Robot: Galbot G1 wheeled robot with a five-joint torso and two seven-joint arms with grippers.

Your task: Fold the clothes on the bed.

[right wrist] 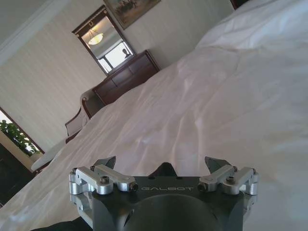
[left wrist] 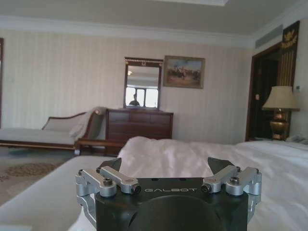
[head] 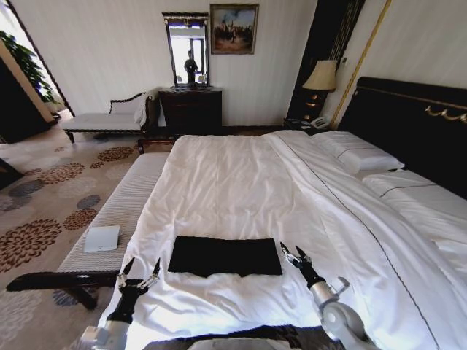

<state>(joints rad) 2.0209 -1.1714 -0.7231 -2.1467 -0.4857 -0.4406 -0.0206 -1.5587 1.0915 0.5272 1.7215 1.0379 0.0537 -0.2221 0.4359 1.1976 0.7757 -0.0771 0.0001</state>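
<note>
On the bed [head: 241, 182] the T-shirt [head: 225, 256] lies folded into a flat rectangle; left gripper [head: 141, 271] and right gripper [head: 293, 254] flank it, fingers spread, apparently released.

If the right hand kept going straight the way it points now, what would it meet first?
Probably the duvet. The open right hand sits just right of the shirt, aimed low across the bed toward the dresser; depth is unclear.

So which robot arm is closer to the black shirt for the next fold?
Probably the right. The right gripper hovers open just off the edge of the folded black T-shirt, while the left gripper, also open, sits a little further off at the edge of the bed.
</note>
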